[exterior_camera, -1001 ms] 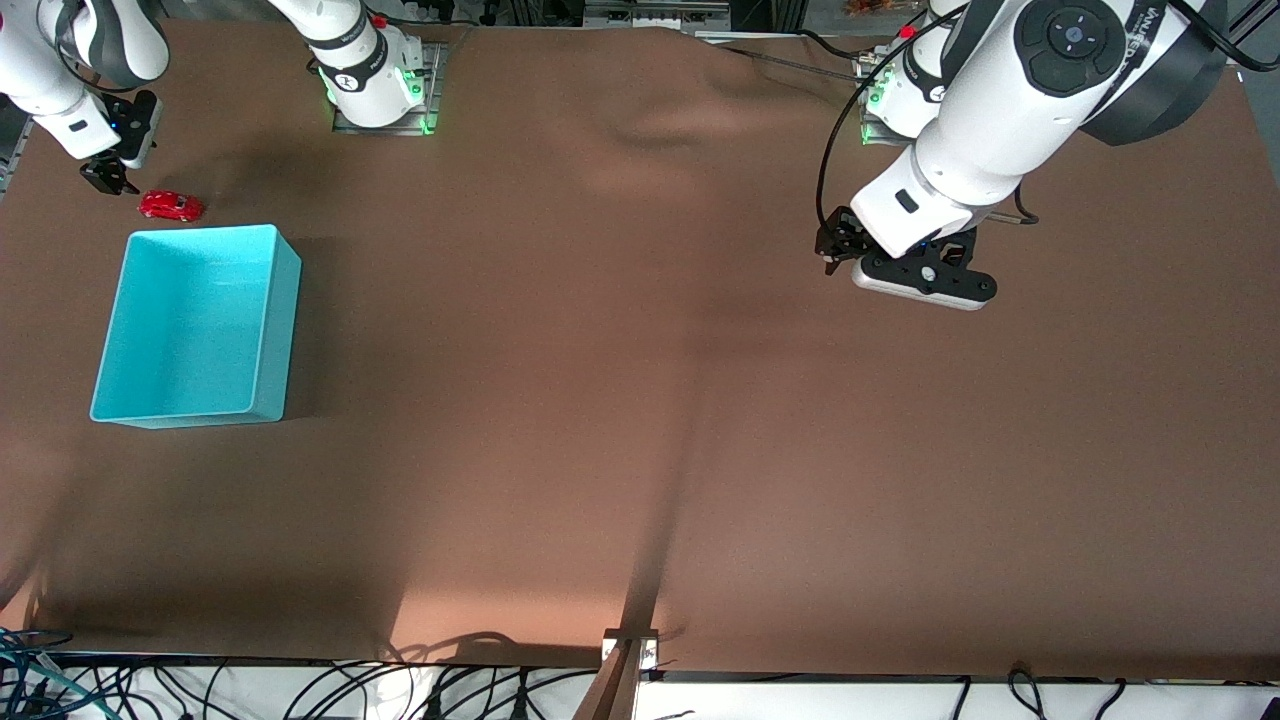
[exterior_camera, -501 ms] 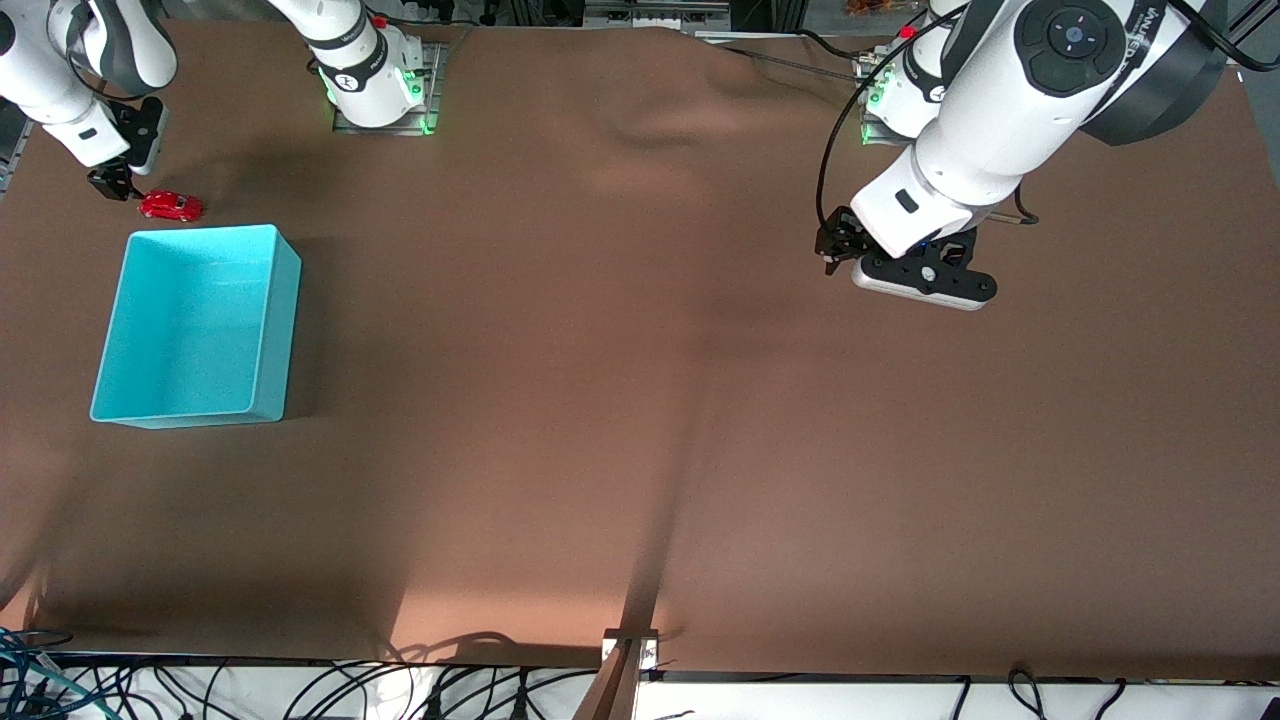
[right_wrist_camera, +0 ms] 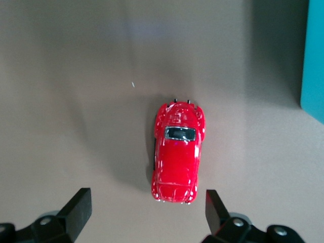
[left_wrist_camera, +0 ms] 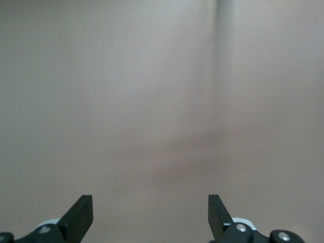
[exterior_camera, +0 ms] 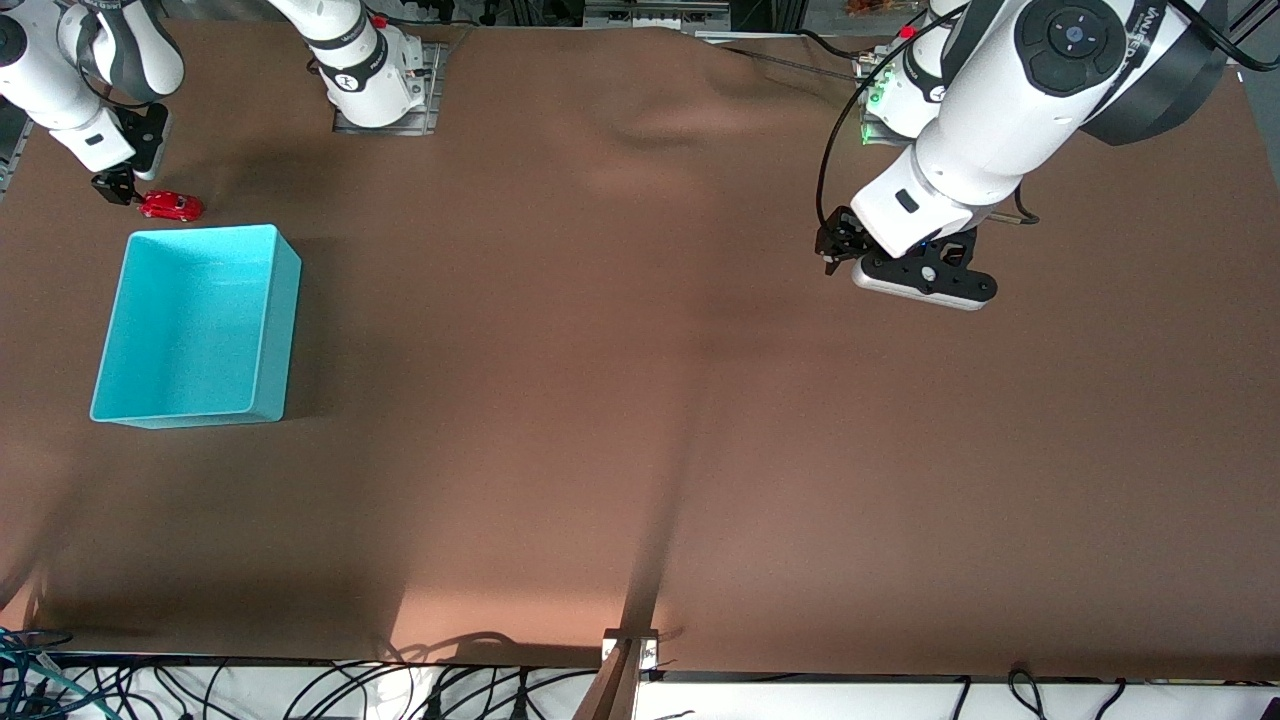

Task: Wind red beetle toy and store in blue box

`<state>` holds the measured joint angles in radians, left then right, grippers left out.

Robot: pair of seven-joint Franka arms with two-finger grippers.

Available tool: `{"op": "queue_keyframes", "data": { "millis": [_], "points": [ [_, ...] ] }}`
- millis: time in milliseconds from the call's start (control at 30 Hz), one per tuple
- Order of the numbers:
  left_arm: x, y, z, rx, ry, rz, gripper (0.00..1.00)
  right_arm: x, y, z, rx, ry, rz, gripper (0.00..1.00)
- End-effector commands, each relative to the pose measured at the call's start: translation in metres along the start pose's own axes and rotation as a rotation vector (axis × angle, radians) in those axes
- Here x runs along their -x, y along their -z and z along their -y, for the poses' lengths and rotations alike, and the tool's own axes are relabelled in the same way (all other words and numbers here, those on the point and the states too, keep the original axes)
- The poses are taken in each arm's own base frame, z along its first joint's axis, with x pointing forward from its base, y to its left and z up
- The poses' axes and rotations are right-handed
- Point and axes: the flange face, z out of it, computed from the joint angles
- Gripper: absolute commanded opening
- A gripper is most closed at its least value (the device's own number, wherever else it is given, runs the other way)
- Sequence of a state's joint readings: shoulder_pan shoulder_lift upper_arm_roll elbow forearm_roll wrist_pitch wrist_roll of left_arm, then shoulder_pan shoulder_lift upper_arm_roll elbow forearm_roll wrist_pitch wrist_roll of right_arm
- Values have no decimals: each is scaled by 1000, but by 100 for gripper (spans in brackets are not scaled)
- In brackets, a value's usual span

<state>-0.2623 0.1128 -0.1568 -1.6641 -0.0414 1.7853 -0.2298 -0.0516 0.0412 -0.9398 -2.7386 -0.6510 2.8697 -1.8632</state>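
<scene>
The red beetle toy (exterior_camera: 171, 205) stands on the brown table at the right arm's end, just farther from the front camera than the blue box (exterior_camera: 196, 325). In the right wrist view the toy (right_wrist_camera: 178, 152) lies just ahead of the fingers, with an edge of the box (right_wrist_camera: 313, 61) to one side. My right gripper (exterior_camera: 113, 187) is open and empty, low beside the toy on the side toward the table's end. My left gripper (exterior_camera: 833, 243) is open and empty, waiting above the table at the left arm's end. Its wrist view shows only its fingertips (left_wrist_camera: 81, 212) and bare table.
The brown table cover (exterior_camera: 620, 400) has folds and a seam running toward the front edge. The arm bases (exterior_camera: 380, 85) stand along the edge farthest from the front camera. Cables hang below the front edge.
My right gripper has come down and moved closer to the red toy, now just beside it. The left arm, the toy and the box have not moved.
</scene>
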Motion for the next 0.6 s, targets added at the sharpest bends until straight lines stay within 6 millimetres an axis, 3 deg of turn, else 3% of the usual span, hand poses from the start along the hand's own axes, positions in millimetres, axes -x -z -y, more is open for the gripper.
{"op": "queue_keyframes", "data": {
  "millis": [0, 567],
  "points": [
    [-3, 6, 0, 27, 2, 3, 100, -4, -7, 1, 17, -12, 5, 100],
    [-3, 6, 0, 27, 2, 3, 100, -9, -19, -2, 25, -7, 25, 100]
  ]
}}
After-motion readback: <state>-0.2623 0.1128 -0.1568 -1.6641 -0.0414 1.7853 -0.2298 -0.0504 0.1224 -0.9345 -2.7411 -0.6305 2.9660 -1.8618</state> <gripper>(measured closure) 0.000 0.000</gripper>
